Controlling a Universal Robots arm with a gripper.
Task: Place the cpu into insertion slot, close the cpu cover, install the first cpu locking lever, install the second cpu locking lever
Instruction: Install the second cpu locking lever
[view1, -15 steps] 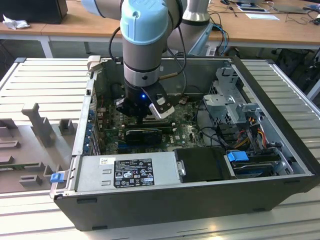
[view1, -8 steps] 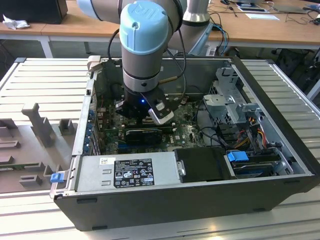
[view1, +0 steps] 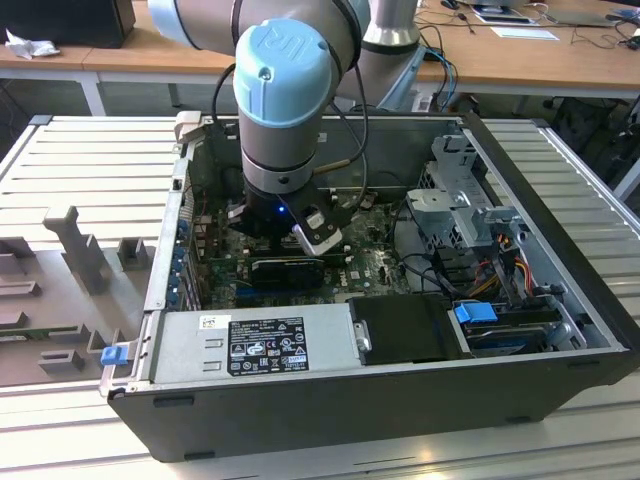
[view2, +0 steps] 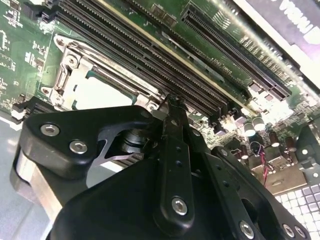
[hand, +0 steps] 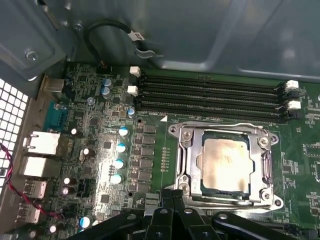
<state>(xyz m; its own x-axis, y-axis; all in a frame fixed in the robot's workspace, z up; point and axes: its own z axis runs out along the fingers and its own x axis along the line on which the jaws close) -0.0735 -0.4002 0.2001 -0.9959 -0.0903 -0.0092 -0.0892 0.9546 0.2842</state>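
Note:
The cpu (hand: 225, 164), a flat chip with a dull silver-gold top, lies in the insertion slot, which it and the frame hide. The silver cpu cover (hand: 186, 159) lies flat over it, the chip showing through its cut-out. Thin wire locking levers run along the memory-slot side (hand: 220, 125) and the opposite side (hand: 235, 201) of the cover. My gripper (hand: 172, 194) is shut with nothing between its fingers, tips right at the cover's edge. In the second wrist view the gripper (view2: 172, 102) points at a corner of the cover (view2: 75, 50). In the exterior view the gripper (view1: 290, 238) is low inside the computer case.
Long black memory slots (hand: 210, 95) run just beyond the socket. Capacitors (hand: 120, 150) and rear ports (hand: 40, 145) stand beside it. A black graphics card (view1: 290, 270), the grey power supply (view1: 250, 340), a drive cage (view1: 460, 200) and loose cables (view1: 500, 260) crowd the case.

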